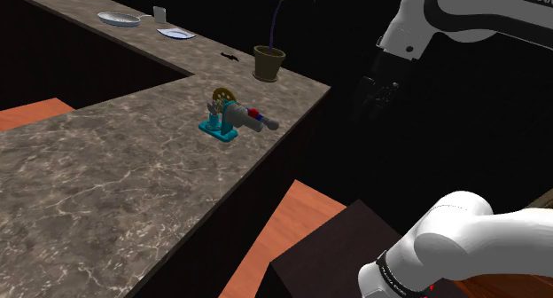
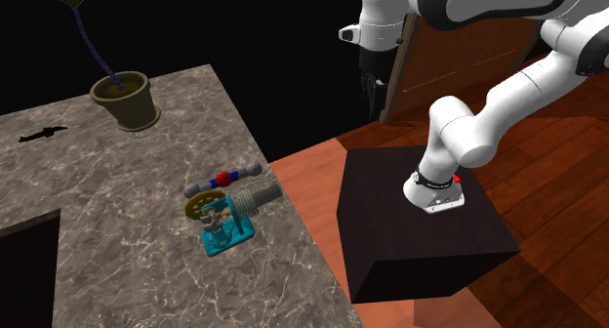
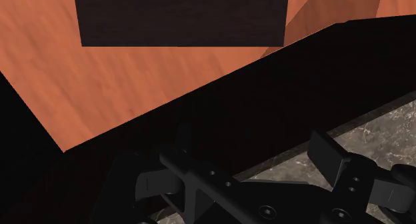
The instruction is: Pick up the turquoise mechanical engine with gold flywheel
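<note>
- the turquoise engine [image 1: 232,119] sits on the marble counter [image 1: 106,190] near the potted plant [image 1: 268,61]. it's on the same stretch of counter as the plant, with its grey cylinder end almost at the counter's outer edge
- its gold flywheel [image 2: 202,206] is on the side away from that edge, toward the plant
- the gripper [image 2: 372,85] hangs well apart from the plant, out past the counter edge and over the wooden floor [image 3: 40,49], higher than the plant's pot
- the fingers are apart with nothing between them, so i'd call this the approach step, grasp not yet started
- my take: carry the hand in toward the plant at its current height and only drop once it's right over the engine, so it doesn't clip the counter edge
- line the jaws up across the turquoise frame or the grey cylinder
- i'd skip the flywheel and the thin rod with the red ball [image 2: 232,177], they look too spindly to clamp
- the engine is so close to the edge that a sideways nudge outward could tip it off, so come straight down and close gently
- keep the wrist on the far side of the engine from the plant, since the leaves reach up high
</note>
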Action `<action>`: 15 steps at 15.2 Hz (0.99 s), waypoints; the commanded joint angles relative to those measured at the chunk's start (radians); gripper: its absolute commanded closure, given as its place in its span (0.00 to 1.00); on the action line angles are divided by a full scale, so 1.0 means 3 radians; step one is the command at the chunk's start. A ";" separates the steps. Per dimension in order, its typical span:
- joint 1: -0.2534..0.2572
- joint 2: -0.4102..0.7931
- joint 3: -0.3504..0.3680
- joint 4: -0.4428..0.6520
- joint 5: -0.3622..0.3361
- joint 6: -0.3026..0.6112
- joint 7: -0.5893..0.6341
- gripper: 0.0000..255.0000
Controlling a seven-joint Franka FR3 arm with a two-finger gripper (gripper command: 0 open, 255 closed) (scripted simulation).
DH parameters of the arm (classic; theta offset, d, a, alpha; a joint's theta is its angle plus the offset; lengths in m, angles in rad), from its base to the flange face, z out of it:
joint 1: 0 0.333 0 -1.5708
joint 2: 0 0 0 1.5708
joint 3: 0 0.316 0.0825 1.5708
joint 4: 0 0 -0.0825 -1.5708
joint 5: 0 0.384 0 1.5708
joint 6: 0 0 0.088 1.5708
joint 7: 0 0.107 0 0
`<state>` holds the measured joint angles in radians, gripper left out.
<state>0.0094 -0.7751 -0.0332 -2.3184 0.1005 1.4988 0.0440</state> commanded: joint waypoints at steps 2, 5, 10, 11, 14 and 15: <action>0.0012 0.0100 0.0039 0.0024 0.0018 0.0089 0.0031 0.00; 0.0045 0.0413 0.0151 0.0123 0.0058 0.0340 0.0124 0.00; 0.0086 0.0969 0.0325 0.0378 0.0077 0.0704 0.0285 0.00; 0.0092 0.1085 0.0358 0.0442 0.0074 0.0767 0.0319 0.00; 0.0110 0.1438 0.0450 0.0659 0.0044 0.0935 0.0426 0.00; 0.0116 0.1557 0.0480 0.0741 0.0029 0.0984 0.0463 0.00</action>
<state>0.0417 -0.3422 0.1002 -2.1153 0.1124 1.7746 0.1700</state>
